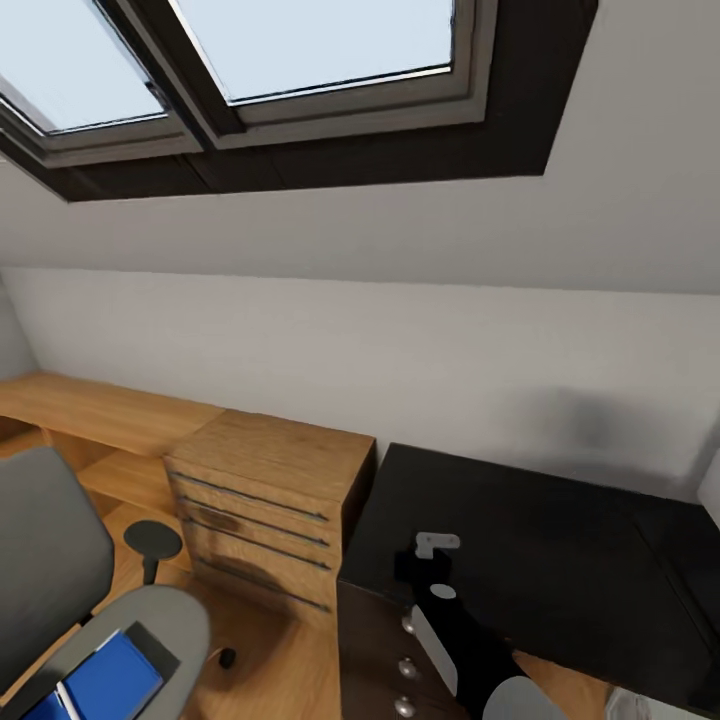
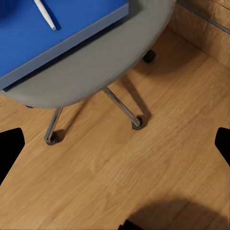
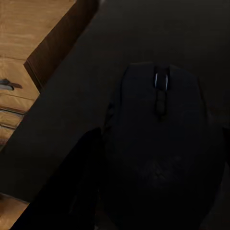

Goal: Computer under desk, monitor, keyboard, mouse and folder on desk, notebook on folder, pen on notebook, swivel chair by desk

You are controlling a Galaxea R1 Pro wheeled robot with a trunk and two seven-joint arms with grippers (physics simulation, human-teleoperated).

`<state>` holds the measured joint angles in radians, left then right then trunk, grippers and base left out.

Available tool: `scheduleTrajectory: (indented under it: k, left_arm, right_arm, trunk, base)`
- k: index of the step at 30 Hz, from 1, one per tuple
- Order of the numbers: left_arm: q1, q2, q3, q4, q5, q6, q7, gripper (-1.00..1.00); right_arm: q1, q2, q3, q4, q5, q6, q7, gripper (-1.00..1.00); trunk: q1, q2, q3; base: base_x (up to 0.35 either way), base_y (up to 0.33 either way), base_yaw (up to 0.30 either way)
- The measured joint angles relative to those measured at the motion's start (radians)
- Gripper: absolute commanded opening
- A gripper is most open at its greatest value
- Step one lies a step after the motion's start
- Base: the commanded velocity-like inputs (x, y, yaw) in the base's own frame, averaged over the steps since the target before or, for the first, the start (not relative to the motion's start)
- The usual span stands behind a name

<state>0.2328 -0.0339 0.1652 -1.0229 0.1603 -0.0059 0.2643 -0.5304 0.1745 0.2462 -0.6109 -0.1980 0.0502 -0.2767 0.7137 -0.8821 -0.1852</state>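
The black mouse [image 3: 160,143] looms close in the right wrist view, just over the black desk [image 1: 560,560] near its left end. My right gripper [image 1: 422,566] is shut on it, with one dark finger [image 3: 79,187] along its side. The grey swivel chair [image 1: 45,560] stands at lower left on the wooden floor. On its seat [image 2: 96,62] lies the blue folder [image 2: 33,38] with the white pen [image 2: 45,14] on top. My left gripper [image 2: 116,146] hangs open above the floor beside the chair's chrome base. The computer, monitor, keyboard and notebook are out of view.
A low wooden drawer cabinet [image 1: 270,490] stands against the desk's left end, with a long wooden shelf [image 1: 90,405] running left along the wall. Chair legs and casters [image 2: 138,123] spread over the floor. A sloped ceiling with skylights [image 1: 300,50] is overhead.
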Motion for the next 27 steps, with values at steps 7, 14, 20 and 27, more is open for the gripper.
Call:
scheduleTrajectory:
  k: [7,14,20,27]
  left_arm:
    - [0.000,-0.001,0.000,0.000,0.000,-0.001,0.001,1.00]
    - [0.000,-0.001,0.000,-0.001,0.001,-0.001,0.002,1.00]
    - [0.000,-0.002,0.000,-0.017,0.002,-0.003,0.001,1.00]
    - [0.000,-0.004,0.005,-0.125,0.007,-0.010,0.002,1.00]
  right_arm:
    - [0.000,0.000,0.001,0.004,0.000,-0.002,0.001,-1.00]
    - [0.000,0.000,0.001,0.009,-0.001,-0.002,0.005,-1.00]
    - [0.000,0.000,0.004,0.015,0.000,-0.003,0.009,-1.00]
    - [0.001,0.000,0.114,0.016,0.001,-0.006,0.009,-1.00]
  trunk:
    - [0.000,0.000,0.000]
    - [0.001,0.000,0.000]
    - [0.001,0.000,0.000]
    - [0.008,-0.014,-0.006]
  base:
    - [0.062,0.000,0.263]
    - [0.004,0.000,0.135]
    - [0.000,0.000,0.011]
    - [0.000,0.000,0.001]
